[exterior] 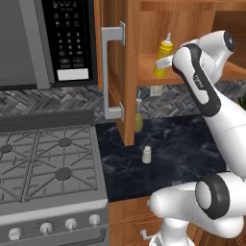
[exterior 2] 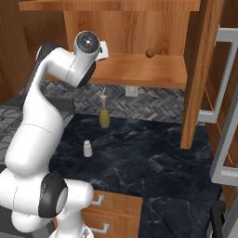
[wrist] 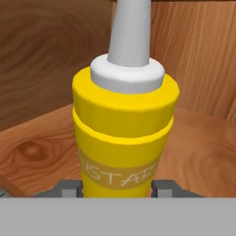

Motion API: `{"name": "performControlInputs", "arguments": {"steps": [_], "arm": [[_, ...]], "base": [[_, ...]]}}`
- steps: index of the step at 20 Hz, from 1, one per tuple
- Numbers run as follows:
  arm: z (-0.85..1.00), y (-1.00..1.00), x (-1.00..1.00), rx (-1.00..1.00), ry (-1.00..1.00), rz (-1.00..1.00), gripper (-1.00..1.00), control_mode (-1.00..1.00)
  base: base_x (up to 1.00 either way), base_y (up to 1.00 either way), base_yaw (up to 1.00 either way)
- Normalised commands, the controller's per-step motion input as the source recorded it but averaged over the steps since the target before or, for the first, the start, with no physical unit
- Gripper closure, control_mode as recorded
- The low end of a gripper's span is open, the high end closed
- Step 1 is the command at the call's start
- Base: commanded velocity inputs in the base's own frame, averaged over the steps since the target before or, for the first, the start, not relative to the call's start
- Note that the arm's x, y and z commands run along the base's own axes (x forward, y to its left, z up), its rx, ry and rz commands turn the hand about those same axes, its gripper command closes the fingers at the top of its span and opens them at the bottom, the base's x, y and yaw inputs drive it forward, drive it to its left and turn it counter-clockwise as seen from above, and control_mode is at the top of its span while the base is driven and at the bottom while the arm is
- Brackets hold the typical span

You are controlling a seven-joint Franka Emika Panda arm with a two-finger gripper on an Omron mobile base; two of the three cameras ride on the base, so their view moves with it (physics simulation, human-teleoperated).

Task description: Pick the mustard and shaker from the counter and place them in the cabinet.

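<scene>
Inside the cabinet (exterior: 192, 29): lots of bare shelf to the right of the mustard (exterior: 164, 58), which stands upright near the left side and takes up that spot. Far back on the shelf, a small brown ball (exterior 2: 149, 53) in the way. Open cabinet door (exterior: 126, 72) sticking out toward the near side, blocking any reach from the left. Silver handle (exterior: 110, 72) poking out from it too.

Down on the counter (exterior: 187, 153): wide bare stone on the right and near side. In the way there, the shaker (exterior: 146, 154) standing alone in the middle, and a thin green bottle (exterior: 138, 117) far back, just beside the door's bottom edge.
</scene>
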Motion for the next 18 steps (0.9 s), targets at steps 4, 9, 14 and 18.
{"name": "performControlInputs", "arguments": {"steps": [4,9,14,18], "arm": [[0.00,0.01,0.35,0.00,0.00,0.00,1.00,-1.00],[0.00,0.06,0.24,0.00,0.00,0.00,1.00,-1.00],[0.00,0.20,0.03,0.00,0.00,0.00,-1.00,-1.00],[0.00,0.03,-0.20,0.00,-0.03,0.00,-1.00,-1.00]], "base": [[0.00,0.00,0.00],[0.00,0.00,0.00],[0.00,0.00,0.00],[0.00,0.00,0.00]]}}
